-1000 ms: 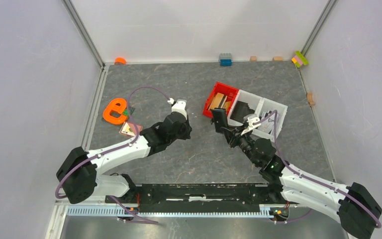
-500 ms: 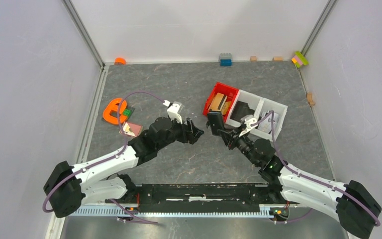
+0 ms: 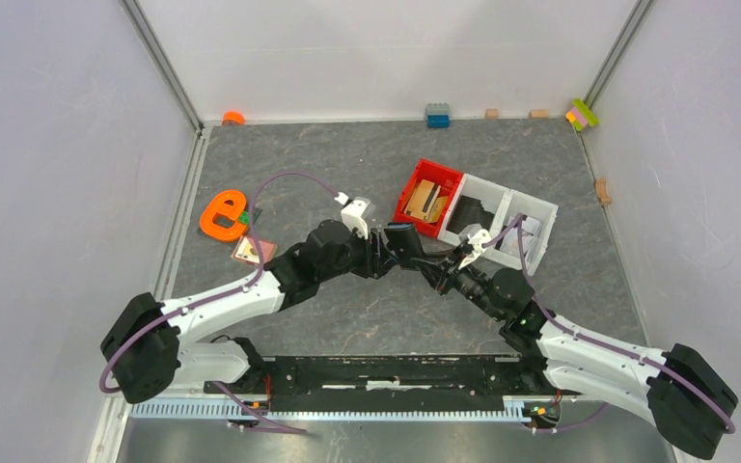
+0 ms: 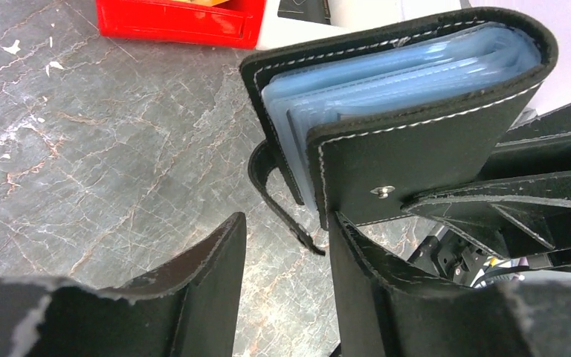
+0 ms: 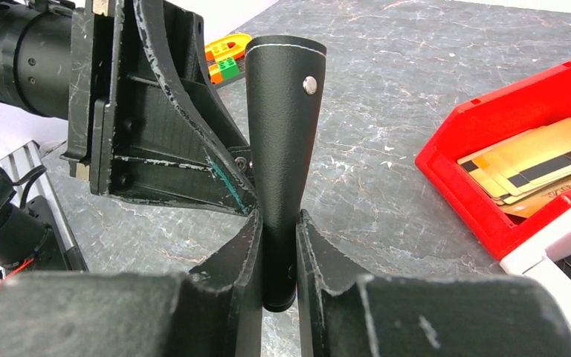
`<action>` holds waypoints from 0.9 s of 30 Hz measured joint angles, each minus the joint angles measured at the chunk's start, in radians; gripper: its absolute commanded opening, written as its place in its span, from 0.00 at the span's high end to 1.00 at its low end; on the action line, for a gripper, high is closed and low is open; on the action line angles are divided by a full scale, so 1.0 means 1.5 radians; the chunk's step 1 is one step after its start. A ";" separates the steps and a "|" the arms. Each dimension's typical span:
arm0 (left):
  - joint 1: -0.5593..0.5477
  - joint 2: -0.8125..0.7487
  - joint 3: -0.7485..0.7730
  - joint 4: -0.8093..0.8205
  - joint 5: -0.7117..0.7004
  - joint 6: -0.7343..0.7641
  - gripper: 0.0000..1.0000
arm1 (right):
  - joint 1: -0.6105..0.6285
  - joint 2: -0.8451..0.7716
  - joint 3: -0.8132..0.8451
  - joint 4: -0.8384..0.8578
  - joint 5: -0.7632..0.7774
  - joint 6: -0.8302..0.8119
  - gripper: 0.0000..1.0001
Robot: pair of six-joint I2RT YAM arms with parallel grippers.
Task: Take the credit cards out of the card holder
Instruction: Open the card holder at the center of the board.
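- Right gripper (image 5: 277, 230) — jaws pinching one end of the card holder (image 5: 282, 126), which is held clear of the table, just left of the red bin (image 5: 461, 201).
- Left gripper (image 4: 286, 230) — jaws spread at the holder's stud end, on the side away from the bin; the loose strap (image 4: 279, 193) hangs in the gap.
- Whether the pale blue sleeves (image 4: 386, 74) hold cards cannot be told.
- Pinkish-copper card (image 3: 249, 251): flat on the table, well left of the bin.

No word, brand or number can be read; the nearest thing to a sign is the orange piece (image 3: 222, 214) on the counter (image 3: 347, 164), shaped like a lowercase "e"; the yellow cards (image 5: 535, 167) in the red bin (image 5: 476, 216) bear a dark stripe and faint print too small to read; the pinkish card (image 3: 251, 251) likewise.
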 measured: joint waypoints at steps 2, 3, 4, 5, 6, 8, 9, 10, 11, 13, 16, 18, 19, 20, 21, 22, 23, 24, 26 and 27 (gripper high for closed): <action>0.000 0.000 0.002 -0.003 0.001 0.000 0.65 | -0.001 0.004 0.000 0.005 -0.009 0.000 0.89; 0.000 0.000 0.003 -0.004 0.001 0.000 0.76 | -0.001 0.008 0.000 0.008 -0.013 0.000 0.87; -0.001 -0.001 0.003 -0.005 0.000 -0.001 0.89 | -0.002 0.012 0.000 0.009 -0.017 0.000 0.85; -0.001 -0.001 0.003 -0.006 0.001 0.001 0.97 | -0.002 0.017 0.000 0.010 -0.020 0.000 0.81; -0.002 -0.002 0.003 -0.009 -0.001 0.003 0.98 | -0.002 0.022 0.000 0.010 -0.023 0.000 0.74; -0.001 -0.004 0.003 -0.016 -0.009 0.005 0.98 | -0.001 0.032 0.001 0.009 -0.029 0.000 0.64; -0.001 -0.005 0.003 -0.018 -0.015 0.005 0.98 | -0.001 0.034 0.002 0.008 -0.028 0.001 0.61; -0.001 -0.006 0.003 -0.019 -0.020 0.005 0.98 | -0.001 0.037 0.004 0.003 -0.021 0.001 0.58; -0.001 -0.008 0.003 -0.019 -0.024 0.005 0.98 | -0.001 0.040 0.008 -0.005 -0.012 0.001 0.56; -0.001 -0.013 0.003 -0.019 -0.032 0.005 0.98 | -0.001 0.047 0.019 -0.029 0.028 -0.001 0.35; -0.001 -0.014 0.003 -0.019 -0.032 0.005 0.98 | -0.001 0.067 0.042 -0.080 0.102 0.001 0.24; -0.001 -0.012 0.003 -0.024 -0.025 0.005 0.98 | -0.001 0.089 0.066 -0.122 0.146 0.000 0.23; -0.001 -0.010 0.003 -0.026 -0.021 0.005 0.98 | -0.001 0.104 0.082 -0.145 0.166 -0.001 0.22; -0.001 -0.009 0.003 -0.028 -0.019 0.005 0.98 | -0.001 0.120 0.097 -0.166 0.181 -0.001 0.21; -0.001 -0.007 0.003 -0.031 -0.018 0.005 0.98 | -0.001 0.131 0.107 -0.179 0.188 -0.001 0.21; -0.001 -0.003 0.004 -0.034 -0.016 0.005 0.98 | -0.001 0.142 0.118 -0.194 0.192 -0.002 0.20; -0.001 0.000 0.005 -0.035 -0.015 0.005 0.98 | -0.001 0.151 0.126 -0.203 0.193 -0.003 0.20; -0.001 0.005 0.008 -0.038 -0.014 0.005 0.98 | -0.001 0.161 0.136 -0.216 0.195 -0.004 0.20; -0.001 0.014 0.015 -0.044 -0.014 0.005 0.98 | -0.001 0.173 0.148 -0.235 0.194 -0.009 0.19; -0.001 0.018 0.018 -0.047 -0.014 0.005 0.98 | -0.001 0.176 0.150 -0.240 0.192 -0.012 0.19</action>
